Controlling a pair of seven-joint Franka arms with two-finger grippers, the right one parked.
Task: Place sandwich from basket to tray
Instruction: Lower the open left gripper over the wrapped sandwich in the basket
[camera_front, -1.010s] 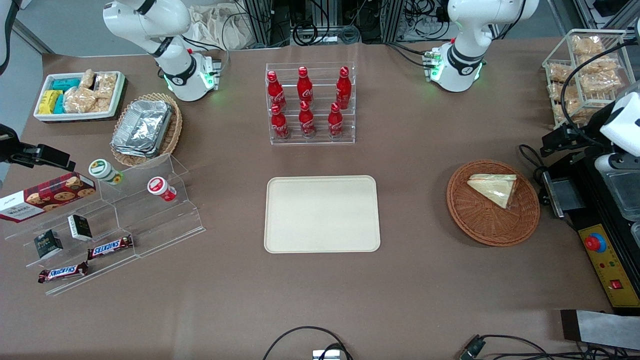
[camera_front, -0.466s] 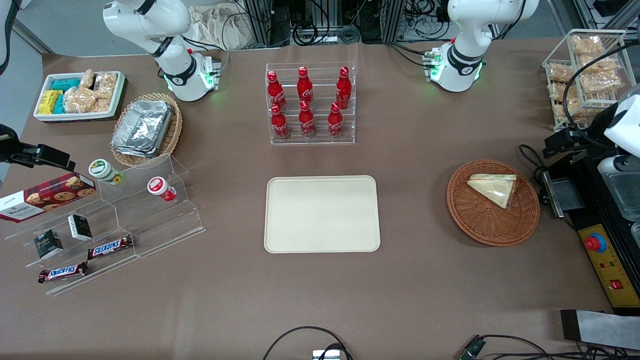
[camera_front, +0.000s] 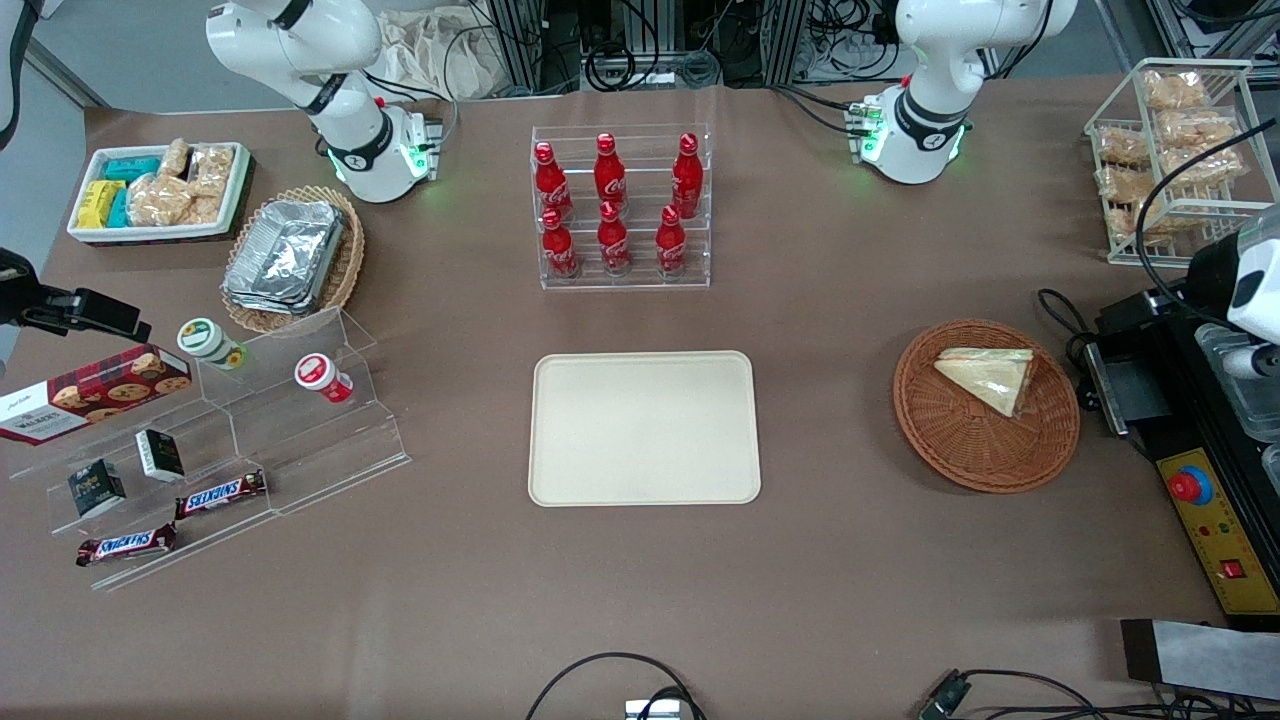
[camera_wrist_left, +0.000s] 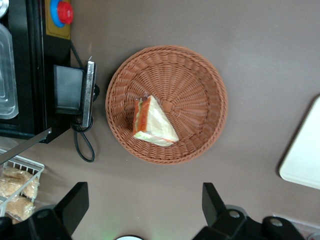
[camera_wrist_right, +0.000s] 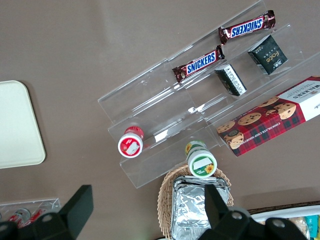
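The sandwich (camera_front: 985, 378), a pale wedge in clear wrap with an orange-red cut edge, lies in the round reddish-brown basket (camera_front: 960, 450) toward the working arm's end of the table. The left wrist view looks straight down on the sandwich (camera_wrist_left: 155, 122) and the basket (camera_wrist_left: 200, 90). My left gripper (camera_wrist_left: 144, 194) hangs high above the bare table just beside the basket, open, with nothing between its fingers. The arm's wrist (camera_front: 1245, 285) shows at the table's end above the black machine. The cream tray (camera_front: 645, 428) lies flat and bare mid-table; its corner (camera_wrist_left: 305, 160) shows in the left wrist view.
A black machine with a red button (camera_front: 1190, 487) stands beside the basket, its cable (camera_wrist_left: 82, 145) looping close to the rim. A wire rack of bagged snacks (camera_front: 1170, 150) and a rack of red bottles (camera_front: 620, 210) stand farther from the front camera. An acrylic stand (camera_front: 250, 440) is toward the parked arm's end.
The left arm's wrist has shifted nearer to the front camera, uncovering more of the wire snack rack. Sandwich, basket and tray have not moved.
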